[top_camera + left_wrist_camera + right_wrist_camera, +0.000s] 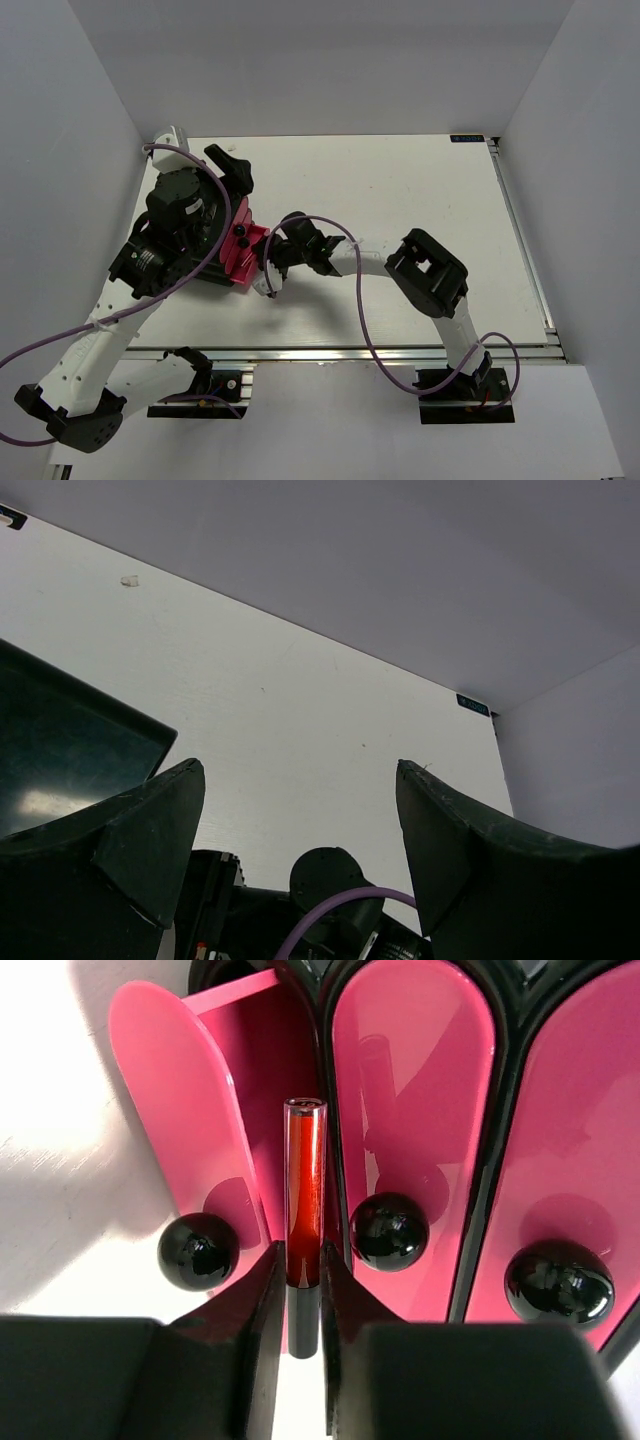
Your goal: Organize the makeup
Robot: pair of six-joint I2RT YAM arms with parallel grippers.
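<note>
The right arm reaches left, low over the bench, jaws clamped on a red-and-black stick pointing at the pulled-out pink drawer of the black box. Closed drawers with black knobs sit alongside. The left arm hangs over the box, jaws wide apart, empty.

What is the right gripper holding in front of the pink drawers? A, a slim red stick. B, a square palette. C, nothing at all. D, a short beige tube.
A: in the right wrist view, the right gripper is shut on a slim red stick, whose tip points at the open pink drawer.
</note>
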